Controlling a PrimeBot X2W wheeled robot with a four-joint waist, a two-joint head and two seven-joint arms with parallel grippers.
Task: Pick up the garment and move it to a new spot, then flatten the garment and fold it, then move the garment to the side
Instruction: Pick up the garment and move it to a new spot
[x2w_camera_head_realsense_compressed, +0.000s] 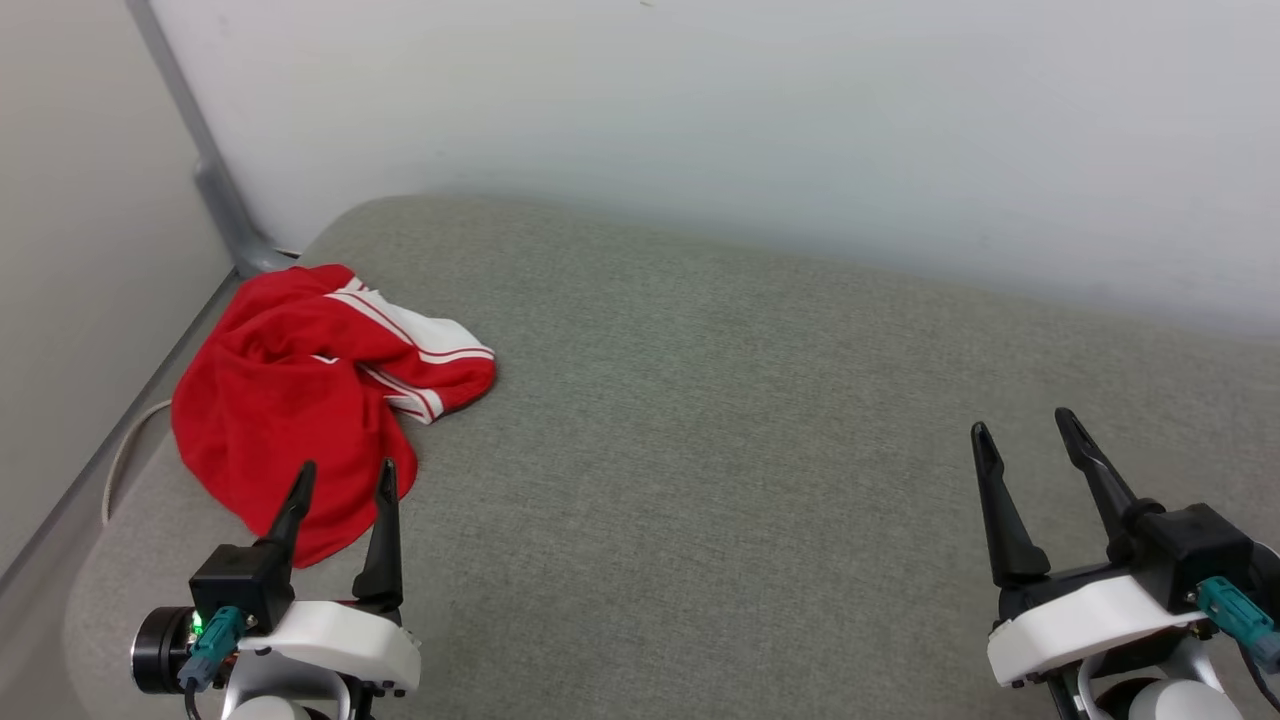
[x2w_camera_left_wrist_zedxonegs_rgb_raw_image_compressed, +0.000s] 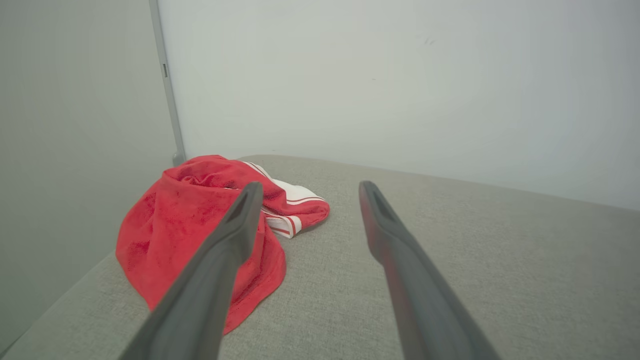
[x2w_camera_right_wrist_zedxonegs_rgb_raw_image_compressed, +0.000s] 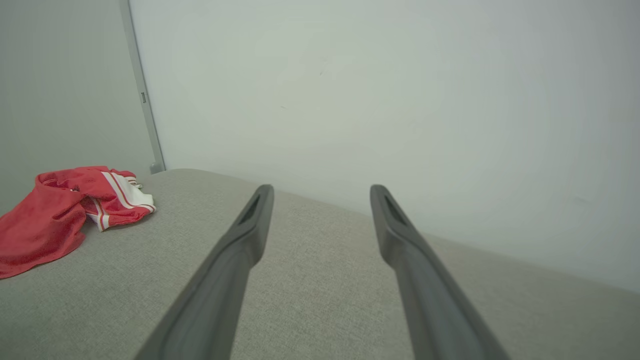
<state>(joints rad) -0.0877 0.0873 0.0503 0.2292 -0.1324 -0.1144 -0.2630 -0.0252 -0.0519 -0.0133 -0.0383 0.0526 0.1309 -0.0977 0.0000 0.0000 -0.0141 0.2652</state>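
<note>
The garment is a red shirt with a white, red-striped sleeve, lying crumpled at the far left of the grey cushioned surface. It also shows in the left wrist view as a red heap and at the left edge of the right wrist view. My left gripper stands open at the lower left, its fingertips over the garment's near edge, holding nothing. My right gripper is open at the lower right, far from the garment, with nothing between its fingers.
A pale wall runs behind the surface. A grey metal post stands in the corner at the left, beside a side panel. A thin white cord hangs by the surface's left edge.
</note>
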